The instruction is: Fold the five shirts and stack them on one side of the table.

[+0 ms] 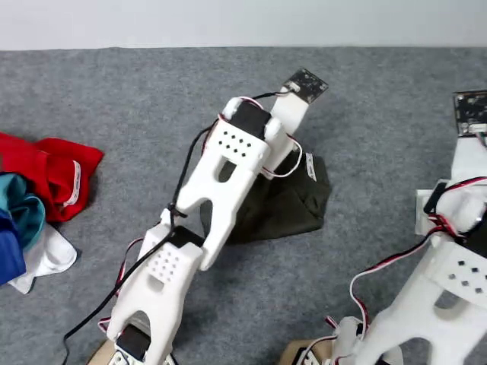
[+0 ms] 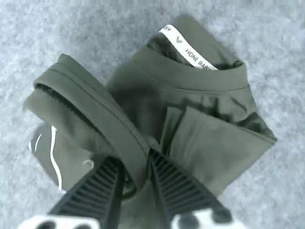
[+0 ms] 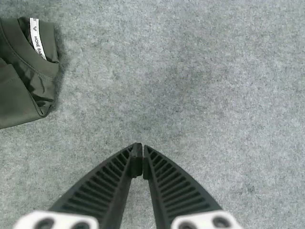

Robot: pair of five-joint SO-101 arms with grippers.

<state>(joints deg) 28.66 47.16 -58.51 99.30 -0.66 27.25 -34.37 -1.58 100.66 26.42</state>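
A dark olive shirt (image 1: 285,201) lies partly folded in the middle of the grey table, its white neck label (image 2: 187,47) showing. My left gripper (image 2: 136,164) is shut on a hemmed fold of this shirt and hangs over it. The same olive shirt (image 3: 24,71) lies off to one side of my right gripper (image 3: 138,160), which is shut with nothing in it over bare felt. At the table's left edge lies a pile of shirts: a red one (image 1: 53,171), a teal one (image 1: 27,209), a blue one (image 1: 9,251) and a white one (image 1: 49,258).
The grey felt table top (image 1: 152,106) stretches bare behind and between the arms. The left arm (image 1: 221,175) covers part of the olive shirt from above. The right arm (image 1: 449,274) stands at the right edge. A pale wall (image 1: 243,23) borders the far side.
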